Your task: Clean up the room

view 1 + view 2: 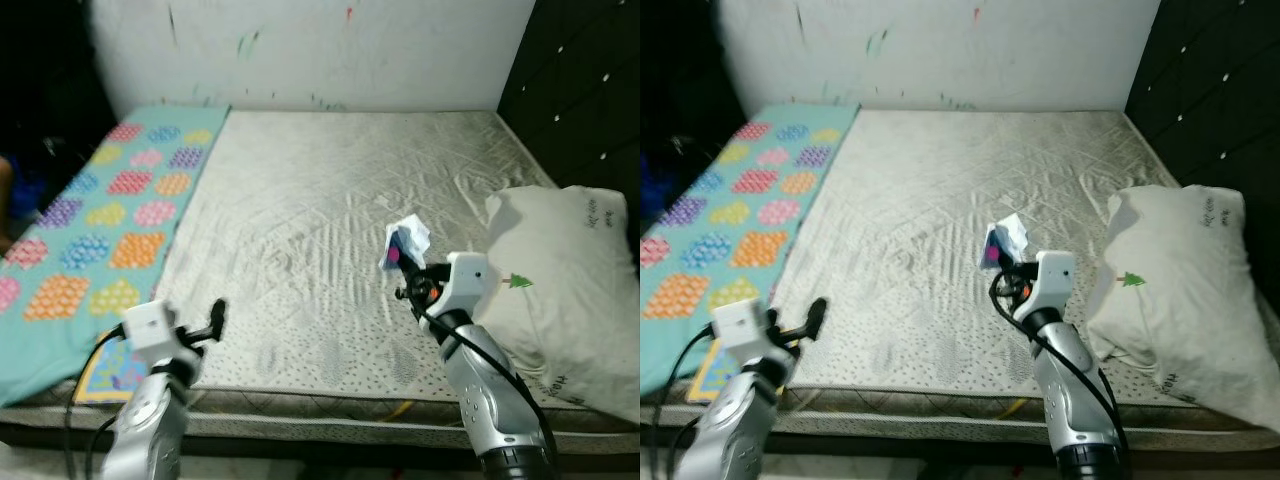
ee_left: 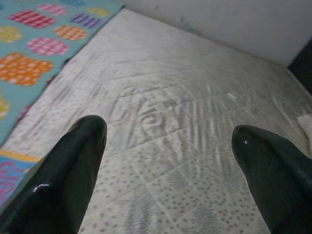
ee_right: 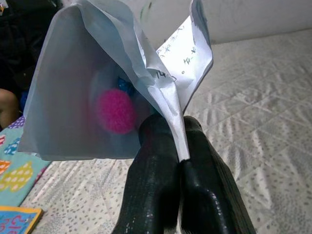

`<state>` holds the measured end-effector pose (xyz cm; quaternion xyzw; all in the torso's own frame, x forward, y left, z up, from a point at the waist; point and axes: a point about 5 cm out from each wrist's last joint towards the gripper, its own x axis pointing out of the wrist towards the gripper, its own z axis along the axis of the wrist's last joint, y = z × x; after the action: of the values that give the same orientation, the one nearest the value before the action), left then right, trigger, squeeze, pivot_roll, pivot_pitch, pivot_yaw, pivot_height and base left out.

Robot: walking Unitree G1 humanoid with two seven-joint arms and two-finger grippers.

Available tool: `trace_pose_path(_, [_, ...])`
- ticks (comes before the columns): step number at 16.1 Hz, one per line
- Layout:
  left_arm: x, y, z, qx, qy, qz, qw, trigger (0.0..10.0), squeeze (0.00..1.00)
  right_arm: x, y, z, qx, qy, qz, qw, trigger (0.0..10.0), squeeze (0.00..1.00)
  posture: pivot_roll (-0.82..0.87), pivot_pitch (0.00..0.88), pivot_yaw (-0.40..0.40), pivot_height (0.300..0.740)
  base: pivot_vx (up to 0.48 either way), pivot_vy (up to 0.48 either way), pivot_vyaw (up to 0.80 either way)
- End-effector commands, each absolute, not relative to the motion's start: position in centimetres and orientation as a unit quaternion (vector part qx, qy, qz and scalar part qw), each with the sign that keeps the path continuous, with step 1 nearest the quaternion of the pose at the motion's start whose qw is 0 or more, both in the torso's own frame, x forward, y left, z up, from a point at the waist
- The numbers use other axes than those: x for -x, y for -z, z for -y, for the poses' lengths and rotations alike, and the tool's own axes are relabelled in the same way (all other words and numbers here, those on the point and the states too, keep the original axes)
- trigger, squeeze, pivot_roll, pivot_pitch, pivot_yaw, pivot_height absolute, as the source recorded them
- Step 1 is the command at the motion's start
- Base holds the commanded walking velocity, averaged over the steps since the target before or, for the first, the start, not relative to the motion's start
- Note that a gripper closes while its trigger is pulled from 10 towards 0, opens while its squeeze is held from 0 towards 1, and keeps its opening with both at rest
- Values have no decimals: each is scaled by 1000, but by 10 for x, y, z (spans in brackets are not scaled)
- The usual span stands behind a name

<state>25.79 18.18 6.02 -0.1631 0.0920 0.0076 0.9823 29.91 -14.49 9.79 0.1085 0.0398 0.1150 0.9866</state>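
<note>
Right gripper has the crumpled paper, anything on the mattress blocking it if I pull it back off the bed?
Nothing visible does. The right gripper holds the crumpled paper above bare mattress; the pillow lies off to its right.

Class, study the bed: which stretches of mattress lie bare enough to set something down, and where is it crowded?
The mattress lies bare from the patterned blanket across to the pillow, and back to the wall. The right side is crowded: the pillow sits there, and the right gripper holds crumpled paper beside it. The open left gripper hovers at the near-left edge.
</note>
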Motion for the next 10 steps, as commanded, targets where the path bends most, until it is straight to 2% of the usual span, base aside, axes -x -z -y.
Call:
trace_pose_path(1, [-259, -57, -181, 160, -6, -98, 982, 10000, 0, -297, -99, 146, -100, -112, -34, 988, 10000, 0, -155, 0, 80, 740, 0, 0, 0])
trace_pose_path(5, [-273, -79, -172, 218, 6, -78, 973, 10000, 0, -298, -100, 156, -99, -93, -27, 990, 10000, 0, -154, 0, 84, 740, 0, 0, 0])
trace_pose_path(7, [-278, -92, -169, 180, 29, -43, 982, 10000, 0, -297, -98, 156, -100, -90, -28, 991, 10000, 0, -156, 0, 72, 740, 0, 0, 0])
trace_pose_path(10, [-280, -82, -172, 189, 24, -63, 980, 10000, 0, -305, -107, 150, -87, -108, -22, 990, 10000, 0, -191, 0, 67, 740, 0, 0, 0])
